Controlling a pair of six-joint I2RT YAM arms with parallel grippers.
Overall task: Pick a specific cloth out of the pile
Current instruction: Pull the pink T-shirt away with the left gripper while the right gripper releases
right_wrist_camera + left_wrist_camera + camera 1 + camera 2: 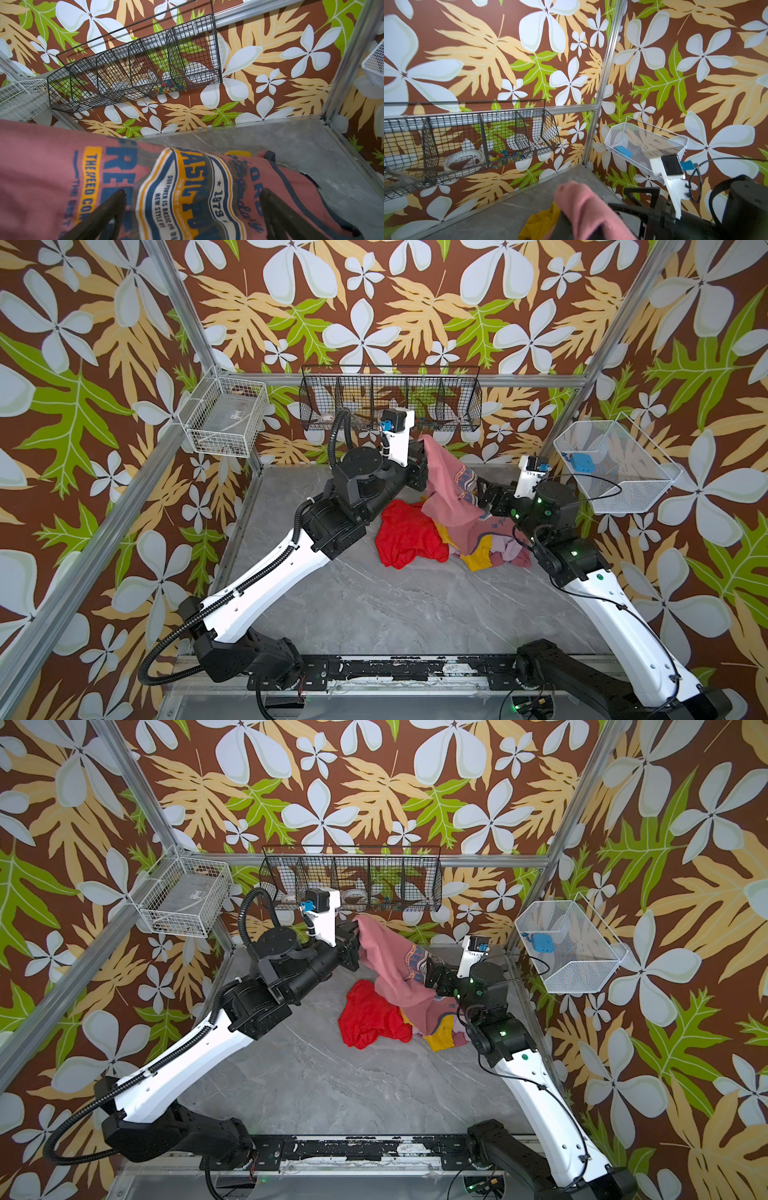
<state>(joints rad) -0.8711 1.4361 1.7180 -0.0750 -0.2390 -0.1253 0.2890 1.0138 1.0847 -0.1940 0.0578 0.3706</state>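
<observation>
Left arm: raised over the rear of the table, left gripper clenched on the top edge of the cloth, which hangs onto the pile toward the table's right edge. Right arm: also raised, but lower, right gripper released, jaws wide, against the cloth. Only the right wrist view shows the print legibly; only the top views show the pile whole.

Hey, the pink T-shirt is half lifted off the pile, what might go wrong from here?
Only the left tool pinches the T-shirt, at one edge, and the right tool is open, so it may slip. Its lower part lies on the pile, so lifting may drag the yellow garment along.
</observation>
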